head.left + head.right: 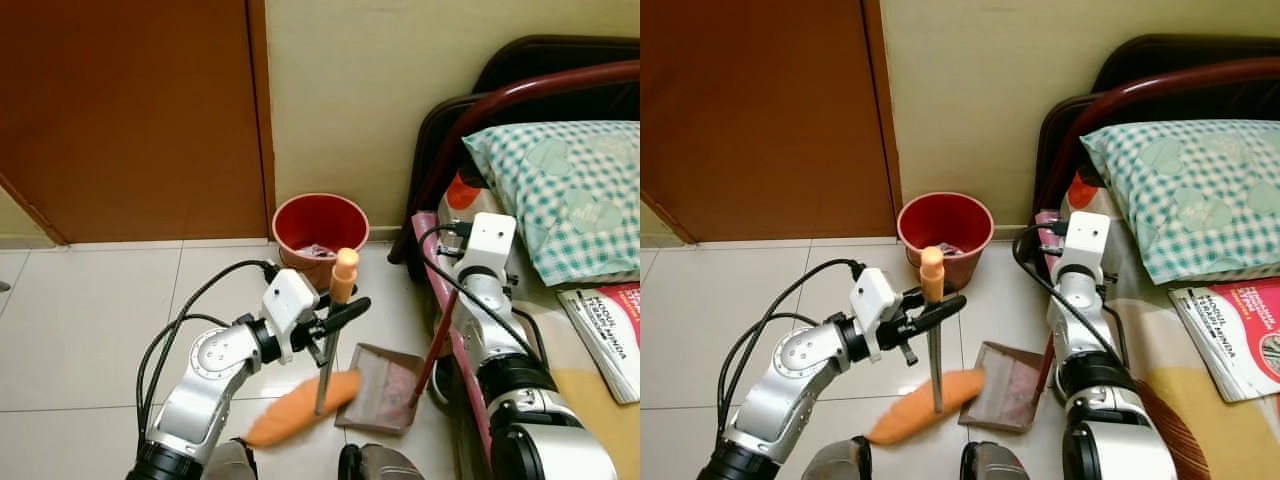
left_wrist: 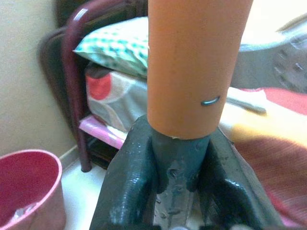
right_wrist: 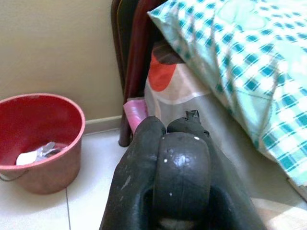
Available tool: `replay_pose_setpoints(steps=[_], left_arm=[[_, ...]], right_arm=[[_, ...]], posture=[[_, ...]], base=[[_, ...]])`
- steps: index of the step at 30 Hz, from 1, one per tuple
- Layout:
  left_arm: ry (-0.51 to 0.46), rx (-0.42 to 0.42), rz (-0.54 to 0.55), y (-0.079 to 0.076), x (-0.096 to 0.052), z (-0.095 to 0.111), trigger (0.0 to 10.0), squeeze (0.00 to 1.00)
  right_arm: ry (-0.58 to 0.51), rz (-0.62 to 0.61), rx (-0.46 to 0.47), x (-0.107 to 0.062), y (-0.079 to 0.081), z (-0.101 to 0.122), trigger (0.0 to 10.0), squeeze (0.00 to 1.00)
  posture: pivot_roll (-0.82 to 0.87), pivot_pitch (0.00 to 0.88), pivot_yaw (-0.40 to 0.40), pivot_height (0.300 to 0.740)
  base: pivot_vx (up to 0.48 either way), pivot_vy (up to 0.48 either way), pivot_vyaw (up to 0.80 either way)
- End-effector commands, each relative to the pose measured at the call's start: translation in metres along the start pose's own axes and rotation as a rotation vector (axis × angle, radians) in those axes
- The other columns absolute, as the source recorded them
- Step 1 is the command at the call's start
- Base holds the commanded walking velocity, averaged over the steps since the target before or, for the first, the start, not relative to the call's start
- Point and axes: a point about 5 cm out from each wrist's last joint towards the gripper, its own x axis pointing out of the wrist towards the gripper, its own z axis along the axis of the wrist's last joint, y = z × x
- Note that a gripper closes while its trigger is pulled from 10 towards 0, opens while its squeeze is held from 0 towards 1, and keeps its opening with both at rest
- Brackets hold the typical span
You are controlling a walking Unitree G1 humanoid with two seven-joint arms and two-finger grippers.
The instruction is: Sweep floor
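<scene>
The left gripper is closed on the upright broom, its fingers clamped on the grey shaft directly below the orange grip. The broom's orange head rests on the tiled floor, with one end touching the open edge of the dustpan. The dustpan lies flat on the floor beside the bed, its red handle rising at a tilt toward the right arm. The right gripper is closed around a black rounded end, which fills the space between the fingers; the eye views place this arm at the top of the dustpan handle, but the contact point itself is hidden behind the arm. A red bucket stands against the wall next to the brown door, just beyond the broom, and holds some light scraps. A checked pillow lies on the bed, with a magazine near it. The dark red bed frame curves up beside the pillow.
</scene>
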Motion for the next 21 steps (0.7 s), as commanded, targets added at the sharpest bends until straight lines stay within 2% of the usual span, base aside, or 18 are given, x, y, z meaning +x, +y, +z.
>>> replay_pose_setpoints(steps=[1,3,5,6,7,10,13,14,15,19,21], left_arm=[[-0.060,-0.072,0.093,0.009,0.000,0.004,10.0,0.00],[-0.085,-0.074,0.175,0.021,-0.004,0.008,10.0,0.00],[-0.104,-0.069,0.250,0.033,-0.009,0.011,10.0,0.00],[-0.120,-0.064,0.326,0.043,-0.014,0.015,10.0,0.00],[-0.120,-0.064,0.326,0.043,-0.014,0.015,10.0,0.00],[-0.164,-0.043,0.497,0.071,-0.030,0.027,10.0,0.00],[-0.183,-0.028,0.592,0.086,-0.040,0.032,10.0,0.00],[-0.183,-0.028,0.592,0.086,-0.040,0.032,10.0,0.00],[-0.198,-0.032,0.640,0.094,-0.048,0.035,10.0,0.00],[-0.187,-0.003,0.688,0.101,-0.060,0.036,10.0,0.00],[-0.144,0.027,0.760,0.109,-0.081,0.030,10.0,0.00]], right_arm=[[0.052,0.095,0.002,-0.003,0.017,-0.007,10.0,0.00],[0.059,0.130,0.044,-0.005,0.023,-0.008,10.0,0.00],[0.054,0.150,0.035,-0.006,0.026,-0.009,10.0,0.00],[0.056,0.164,0.037,-0.008,0.028,-0.011,10.0,0.00],[0.056,0.164,0.037,-0.008,0.028,-0.011,10.0,0.00],[0.067,0.185,0.043,-0.010,0.031,-0.015,10.0,0.00],[0.071,0.192,0.041,-0.011,0.030,-0.018,10.0,0.00],[0.071,0.192,0.041,-0.011,0.030,-0.018,10.0,0.00],[0.076,0.191,0.042,-0.012,0.027,-0.021,10.0,0.00],[0.076,0.193,0.042,-0.013,0.025,-0.024,10.0,0.00],[0.076,0.199,0.066,-0.015,0.022,-0.027,10.0,0.00]], posture=[[0.04,0.153,-0.084,0.740],[0.04,0.153,-0.084,0.740],[0.04,0.153,-0.084,0.740],[0.04,0.151,-0.085,0.740],[0.04,0.151,-0.085,0.740],[0.05,0.146,-0.090,0.740],[0.05,0.146,-0.101,0.740],[0.05,0.146,-0.101,0.740],[0.05,0.146,-0.104,0.740],[0.06,0.142,-0.104,0.740],[0.06,0.140,-0.102,0.740]], base=[[0.000,0.000,0.00],[0.000,0.000,0.00],[0.000,0.000,0.00],[0.000,0.000,0.00],[0.000,0.000,0.00],[0.000,0.000,0.00],[0.000,0.000,0.00],[0.000,0.000,0.00],[0.000,0.000,0.00],[0.000,0.000,0.00],[0.000,0.000,0.00]])
